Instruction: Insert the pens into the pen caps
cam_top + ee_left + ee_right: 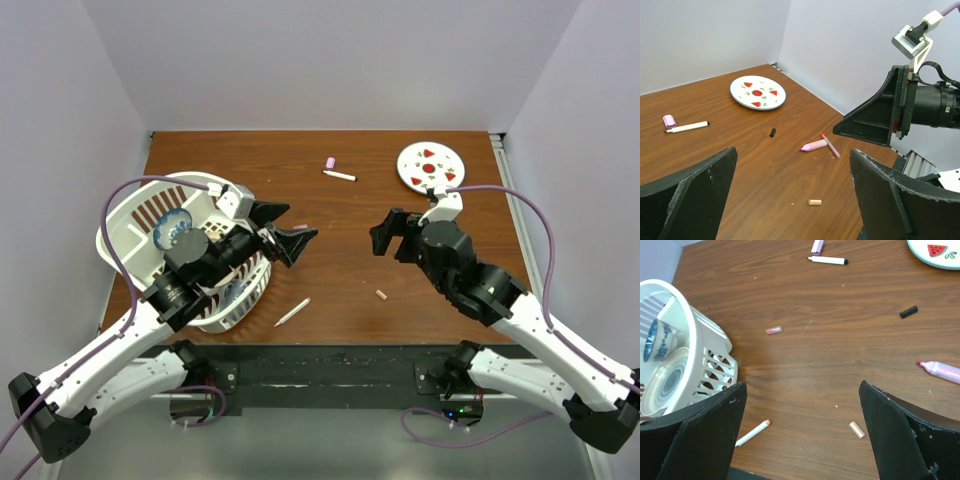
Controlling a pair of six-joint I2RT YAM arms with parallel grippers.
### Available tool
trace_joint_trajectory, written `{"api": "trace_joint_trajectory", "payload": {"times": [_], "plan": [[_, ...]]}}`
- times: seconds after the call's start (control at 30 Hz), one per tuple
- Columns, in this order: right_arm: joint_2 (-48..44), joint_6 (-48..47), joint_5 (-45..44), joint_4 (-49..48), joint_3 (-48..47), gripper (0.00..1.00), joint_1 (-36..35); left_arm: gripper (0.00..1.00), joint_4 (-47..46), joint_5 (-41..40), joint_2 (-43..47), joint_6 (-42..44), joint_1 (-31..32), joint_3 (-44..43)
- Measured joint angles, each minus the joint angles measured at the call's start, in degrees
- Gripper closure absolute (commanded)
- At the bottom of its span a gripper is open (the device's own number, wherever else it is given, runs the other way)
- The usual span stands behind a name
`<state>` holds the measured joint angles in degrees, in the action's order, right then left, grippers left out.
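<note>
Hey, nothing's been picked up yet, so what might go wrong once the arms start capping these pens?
First, the peach cap and black cap are tiny and lie on their sides, so a nudge may roll them away instead of gripping them.
Second, the peach-tipped white pen lies close to the dish basket; reaching for it risks bumping the basket.
Third, the lilac cap sits beside the black-tipped pen, so pairing by nearness would likely mismatch colours.

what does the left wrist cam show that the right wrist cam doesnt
Only left wrist: the right hand and a thin pink pen. Only right wrist: the basket, a pink cap and a peach-tipped pen. Both: black cap, peach cap, lilac cap, black-tipped pen, pink marker, plate.
</note>
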<state>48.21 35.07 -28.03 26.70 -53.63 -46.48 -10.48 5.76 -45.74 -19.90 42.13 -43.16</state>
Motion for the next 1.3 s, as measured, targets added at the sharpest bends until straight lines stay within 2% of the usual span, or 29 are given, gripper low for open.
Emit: {"api": "trace_joint_trajectory", "payload": {"times": [0.27,0.4,0.53,0.7,0.83,1.03,1.3], "plan": [[1.1,-0.2,-4.4,1.6,-0.1,0.01,0.0,0.00,-0.2,0.0,0.0,0.0,0.0,0.4],[3.4,-4.8,-8.8,1.5,-0.7,0.02,0.0,0.00,-0.2,0.0,0.2,0.0,0.0,0.7],[8.1,-10.6,-12.1,0.3,-1.0,0.03,0.0,0.00,-0.2,0.0,0.5,0.1,0.0,0.8],[17.5,-15.4,-11.4,0.7,-2.7,0.11,0.8,0.00,-0.2,-0.1,1.3,0.7,0.0,0.9],[27.0,-21.4,-7.3,2.8,-6.1,0.21,6.4,0.01,-0.2,0.0,1.9,1.1,0.0,0.9],[40.3,-30.0,-3.7,4.0,-10.1,0.29,18.0,0.01,-0.7,0.2,2.3,1.1,0.0,0.9],[45.6,-40.2,5.9,6.2,-10.1,0.38,30.1,0.01,-1.1,0.3,2.3,1.1,0.0,1.8]]}}
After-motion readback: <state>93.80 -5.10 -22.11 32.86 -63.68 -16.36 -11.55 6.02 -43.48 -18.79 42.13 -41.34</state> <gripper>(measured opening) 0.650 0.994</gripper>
